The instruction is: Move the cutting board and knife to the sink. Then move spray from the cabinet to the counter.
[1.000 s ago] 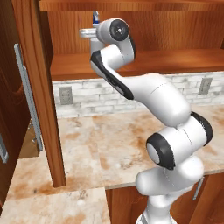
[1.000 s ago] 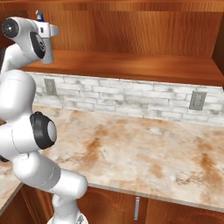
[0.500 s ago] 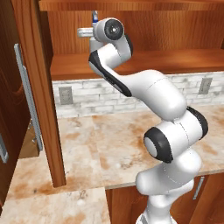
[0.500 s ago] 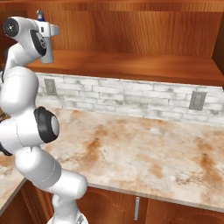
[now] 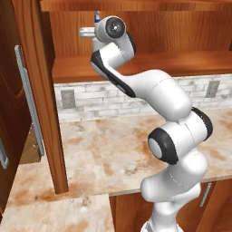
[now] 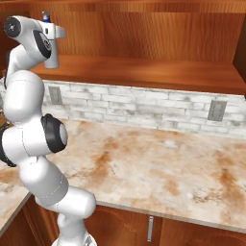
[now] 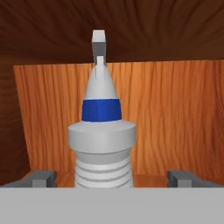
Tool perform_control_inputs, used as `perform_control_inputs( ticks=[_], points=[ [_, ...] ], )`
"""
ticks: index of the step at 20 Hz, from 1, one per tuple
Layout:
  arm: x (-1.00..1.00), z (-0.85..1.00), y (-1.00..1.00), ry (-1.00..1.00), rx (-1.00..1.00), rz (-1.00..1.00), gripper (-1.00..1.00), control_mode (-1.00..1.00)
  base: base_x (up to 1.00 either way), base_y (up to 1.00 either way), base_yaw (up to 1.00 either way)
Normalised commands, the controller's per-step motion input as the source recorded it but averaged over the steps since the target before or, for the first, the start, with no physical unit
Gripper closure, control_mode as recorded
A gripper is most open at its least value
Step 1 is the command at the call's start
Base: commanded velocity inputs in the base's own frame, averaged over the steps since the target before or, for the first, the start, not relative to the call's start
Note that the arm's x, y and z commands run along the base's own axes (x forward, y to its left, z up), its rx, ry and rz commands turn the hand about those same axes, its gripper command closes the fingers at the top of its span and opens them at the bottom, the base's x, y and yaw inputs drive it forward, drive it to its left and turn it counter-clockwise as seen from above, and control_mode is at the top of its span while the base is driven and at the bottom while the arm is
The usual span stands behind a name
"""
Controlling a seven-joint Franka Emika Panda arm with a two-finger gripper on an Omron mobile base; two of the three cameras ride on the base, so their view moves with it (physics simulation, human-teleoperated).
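Note:
The spray (image 7: 101, 131), a light-grey bottle with a blue band and a white nozzle, stands upright on the cabinet shelf (image 5: 181, 61). My gripper (image 7: 112, 177) is open, one fingertip on each side of the bottle's neck with a gap to both. From the left base, my hand (image 5: 88, 32) reaches into the cabinet, and the spray's blue tip (image 5: 96, 17) pokes up behind it. From the right base, the spray (image 6: 46, 17) sits just behind the gripper (image 6: 56, 32). Below lies the counter (image 6: 158, 168). The cutting board, knife and sink are out of view.
The cabinet's open door with its long silver bar handle (image 5: 28, 99) and a side panel (image 5: 45, 104) stand to the left of the arm. A brick backsplash with outlets (image 6: 216, 110) runs behind the counter. Another shelf (image 5: 136, 4) hangs just above my hand.
The hand has stayed at the spray, almost still. The arm's elbow and lower joints have shifted slightly. The spray has moved slightly deeper into the cabinet.

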Motion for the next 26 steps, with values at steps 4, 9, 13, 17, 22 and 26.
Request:
perform_control_inputs(
  ticks=[4,9,13,17,22,26],
  points=[
    [0.00,0.00,0.01,0.00,0.01,0.00,1.00,-1.00,0.00,0.00,0.00],
    [0.00,-0.02,-0.01,0.00,0.02,0.00,1.00,-1.00,0.00,0.00,0.00],
    [0.00,-0.04,-0.01,0.00,0.03,0.00,1.00,-1.00,0.00,0.00,0.00],
    [-0.01,-0.05,0.00,0.00,0.03,0.00,1.00,-1.00,0.00,0.00,0.00],
    [-0.01,-0.02,0.00,0.00,0.02,0.00,1.00,-1.00,0.00,0.00,0.00],
    [0.00,-0.01,0.05,0.00,0.01,0.00,1.00,-1.00,0.00,0.00,0.00]
  ],
)
